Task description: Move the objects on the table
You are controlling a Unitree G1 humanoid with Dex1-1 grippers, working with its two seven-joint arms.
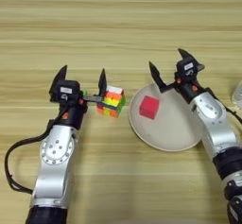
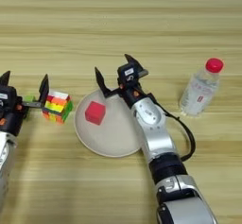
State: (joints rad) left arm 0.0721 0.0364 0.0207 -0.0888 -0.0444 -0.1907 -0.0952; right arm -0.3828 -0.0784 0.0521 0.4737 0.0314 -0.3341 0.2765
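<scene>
Left eye view showed the left gripper (image 1: 82, 80) spread wide, its right finger raised above the table near the glossy multicoloured puzzle cube (image 1: 111, 101) on the grained wooden table (image 1: 118, 29), with open boards beyond. Right eye view showed the right gripper (image 2: 113, 73) spread over the round beige plate (image 2: 111, 140) holding the small red cube (image 2: 95, 112); the clear bottle (image 2: 201, 88) stood well right.

We note both forearms are silver-grey metal shells, black at wrists and elbows. The left tool (image 1: 82, 81) and right tool (image 1: 171, 70) each carry two pointed black fingers, orange accents and a small white label. Black cables loop beside each arm; the left forearm shows round screw holes.
</scene>
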